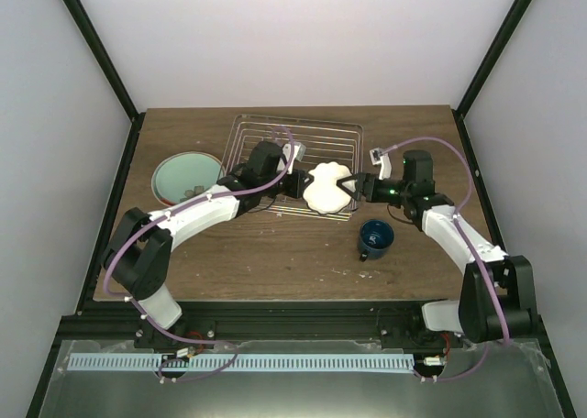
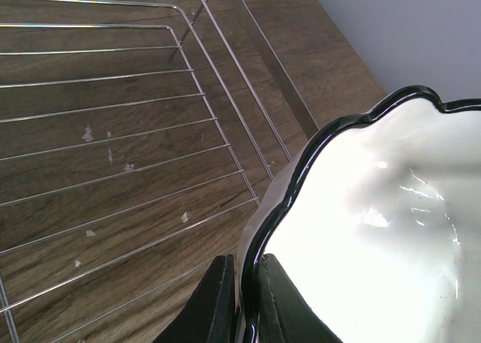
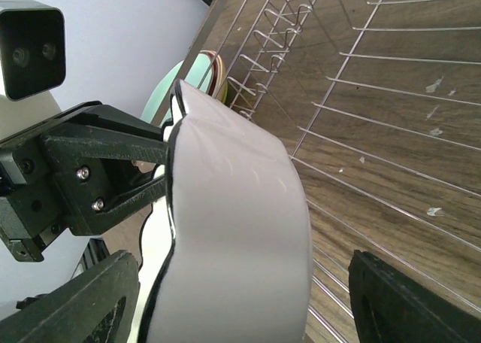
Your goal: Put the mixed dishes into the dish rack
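Note:
The small white scalloped dish (image 1: 327,187) with a dark rim is held tilted over the front right part of the silver wire dish rack (image 1: 293,148). My left gripper (image 1: 298,184) is shut on the dish's rim (image 2: 259,283), one finger inside and one outside. My right gripper (image 1: 353,191) is open, its fingers (image 3: 406,298) standing wide on either side of the dish (image 3: 233,238) without touching it. A dark blue mug (image 1: 376,237) stands on the table right of the rack. A stack of plates (image 1: 186,178), pale green on top, lies left of the rack.
The rack's upright tines (image 3: 274,27) stand along its left side, and its flat wires (image 2: 135,125) lie under the dish. The plates also show in the right wrist view (image 3: 201,71). The wooden table (image 1: 275,262) is fenced by black frame posts.

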